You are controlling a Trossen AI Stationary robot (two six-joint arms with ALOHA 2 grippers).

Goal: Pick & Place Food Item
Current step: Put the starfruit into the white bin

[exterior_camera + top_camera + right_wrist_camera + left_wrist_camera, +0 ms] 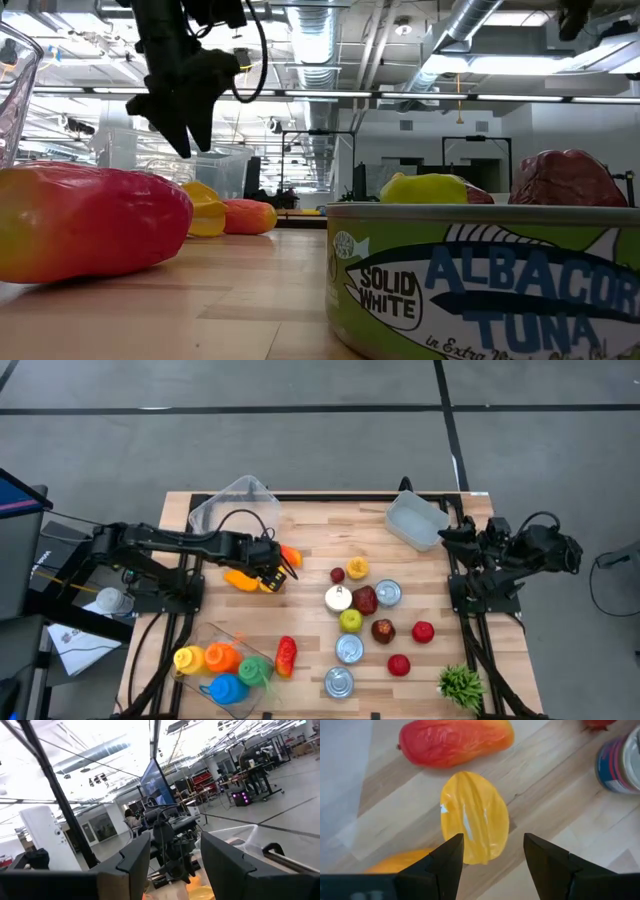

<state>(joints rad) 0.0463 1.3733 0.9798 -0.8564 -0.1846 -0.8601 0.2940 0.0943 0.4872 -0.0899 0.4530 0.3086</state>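
A yellow ribbed fruit [475, 817] lies on its side on the wooden table [310, 520], left of the middle. Just beyond it lies a red-orange mango [455, 740], and an orange fruit [400, 862] lies beside it. My left gripper [492, 860] hangs open above the yellow fruit, pointing steeply down, clear of it in the low view [185, 100]. My right gripper [175, 855] is open and holds nothing; it is drawn back at the table's right edge [455, 540], pointing about level across the table.
Tins, apples and other fruit [365, 600] cluster at mid-table. Clear bins stand at the far left [235, 500] and far right [415, 520]. A bin of toys [225, 665] and a red pepper [286, 656] lie near left, and a green plant [462, 685] stands near right.
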